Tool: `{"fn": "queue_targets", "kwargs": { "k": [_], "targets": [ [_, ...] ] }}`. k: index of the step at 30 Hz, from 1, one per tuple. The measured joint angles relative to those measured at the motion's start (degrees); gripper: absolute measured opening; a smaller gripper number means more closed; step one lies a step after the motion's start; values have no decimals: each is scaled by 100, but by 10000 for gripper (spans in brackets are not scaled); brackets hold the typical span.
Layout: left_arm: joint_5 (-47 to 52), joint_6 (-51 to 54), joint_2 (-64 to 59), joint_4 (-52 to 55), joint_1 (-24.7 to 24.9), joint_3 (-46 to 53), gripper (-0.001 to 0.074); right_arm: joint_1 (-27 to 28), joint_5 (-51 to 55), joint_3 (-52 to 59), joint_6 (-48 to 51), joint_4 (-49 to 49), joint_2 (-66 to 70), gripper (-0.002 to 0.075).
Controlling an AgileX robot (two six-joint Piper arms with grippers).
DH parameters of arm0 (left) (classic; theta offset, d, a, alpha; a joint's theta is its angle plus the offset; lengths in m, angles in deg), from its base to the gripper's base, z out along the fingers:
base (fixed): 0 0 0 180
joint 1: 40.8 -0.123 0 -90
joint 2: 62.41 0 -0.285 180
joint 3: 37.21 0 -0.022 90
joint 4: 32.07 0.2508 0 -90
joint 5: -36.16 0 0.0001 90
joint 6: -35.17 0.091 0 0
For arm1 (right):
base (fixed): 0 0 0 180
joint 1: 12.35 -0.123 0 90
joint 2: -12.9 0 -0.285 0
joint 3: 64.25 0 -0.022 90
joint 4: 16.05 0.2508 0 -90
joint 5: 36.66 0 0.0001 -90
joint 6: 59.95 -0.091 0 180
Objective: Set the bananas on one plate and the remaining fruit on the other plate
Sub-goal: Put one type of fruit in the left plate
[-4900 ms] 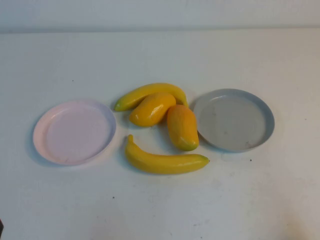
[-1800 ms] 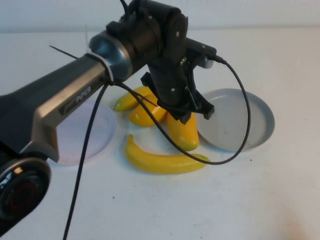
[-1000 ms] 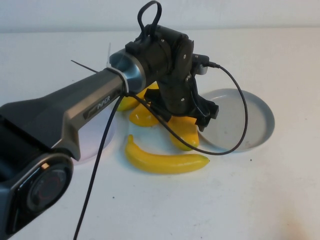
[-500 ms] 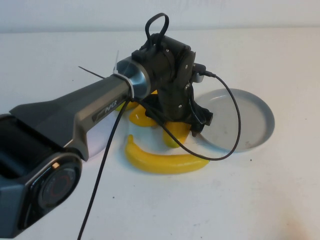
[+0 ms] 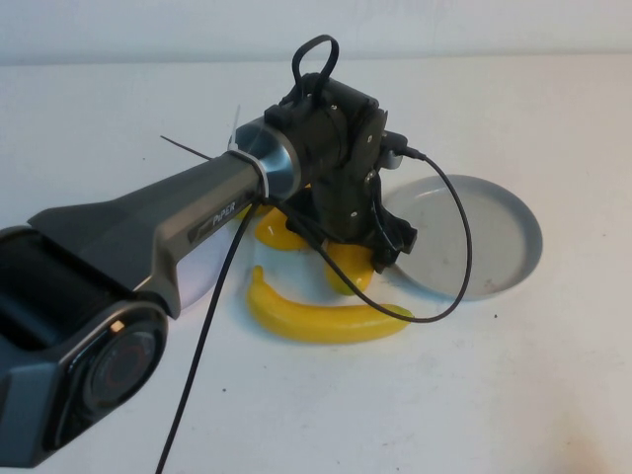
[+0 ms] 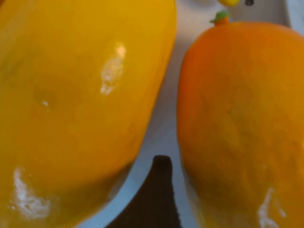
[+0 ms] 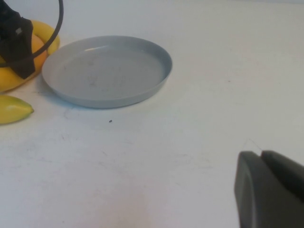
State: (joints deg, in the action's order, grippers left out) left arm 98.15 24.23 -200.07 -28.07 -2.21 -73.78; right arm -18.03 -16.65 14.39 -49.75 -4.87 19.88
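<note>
My left gripper point(image 5: 355, 259) is down in the fruit pile, open, straddling the orange-yellow mango point(image 5: 348, 269) next to the grey plate point(image 5: 494, 281). In the left wrist view one dark finger point(image 6: 159, 187) sits between that mango point(image 6: 242, 118) and the second mango point(image 6: 80, 104); the other finger is hidden. The second mango point(image 5: 275, 235) lies just left of the gripper. One banana point(image 5: 316, 321) lies in front of the mangoes; the other is almost fully hidden behind the arm. The arm covers most of the pink plate. My right gripper point(image 7: 266, 190) is shut and empty, right of the grey plate point(image 7: 147, 88).
The left arm point(image 5: 168, 227) and its black cable point(image 5: 454, 267) cross the table's left and middle; the cable loops over the grey plate's near edge. The front banana's tip point(image 7: 14, 109) shows in the right wrist view. White table all round.
The left arm came in over the fruit, then lowered over the last second until its gripper sat down around the mango by the grey plate. That mango has been nudged a little left; the other fruit and the plates have not visibly moved.
</note>
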Motion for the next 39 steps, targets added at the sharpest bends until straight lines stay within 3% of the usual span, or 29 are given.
{"fn": "queue_targets", "kwargs": {
  "k": [6,12,27,36,39],
  "targets": [
    [0,135,0,10,0,0,653,0,0,0,0,0,0,-15],
    [0,160,0,33,0,0,517,0,0,0,0,0,0,-15],
    [789,959,318,-91,0,-197,518,0,0,0,0,0,0,-15],
    [849,981,1606,4,-75,11,518,0,0,0,0,0,0,-15],
    [860,981,2073,240,-397,518,518,0,0,0,0,0,0,-15]
  ]
}}
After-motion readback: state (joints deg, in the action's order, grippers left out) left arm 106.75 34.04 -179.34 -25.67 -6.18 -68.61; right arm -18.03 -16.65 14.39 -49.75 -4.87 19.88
